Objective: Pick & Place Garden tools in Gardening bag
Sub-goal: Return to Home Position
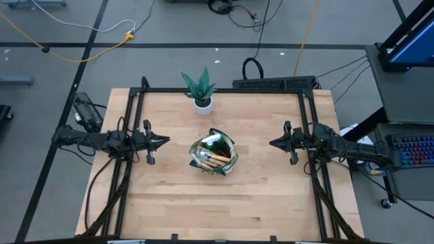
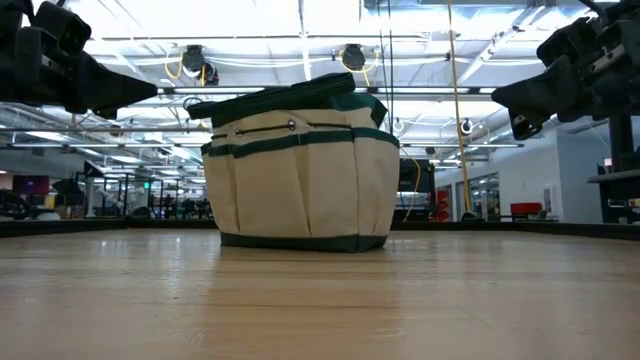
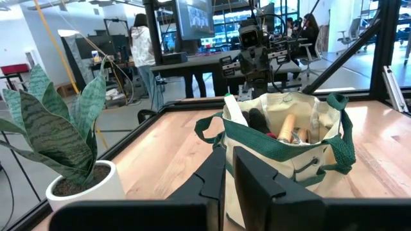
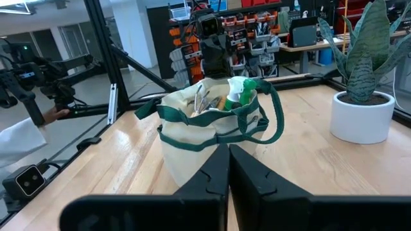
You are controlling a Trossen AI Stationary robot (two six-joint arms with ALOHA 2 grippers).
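Beige fabric with green trim: the gardening bag [image 1: 213, 154] sits in the middle of the wooden table [image 1: 224, 203] in your high view, its mouth full. The left gripper [image 1: 165, 141] and right gripper [image 1: 273, 143] point at it from either side, both well apart from it. A spiky plant [image 1: 200, 87] stands just beyond the bag, near the table's edge.

Low view: bag upright on the boards, with the arms' dark ends high on both sides.

Left wrist view: your fingers are pinched together and hold nothing. Wooden handles [image 3: 286, 125] lie inside the bag.

Right wrist view: fingers likewise pressed together, empty. A green spray bottle [image 4: 241, 90] stands in the bag.
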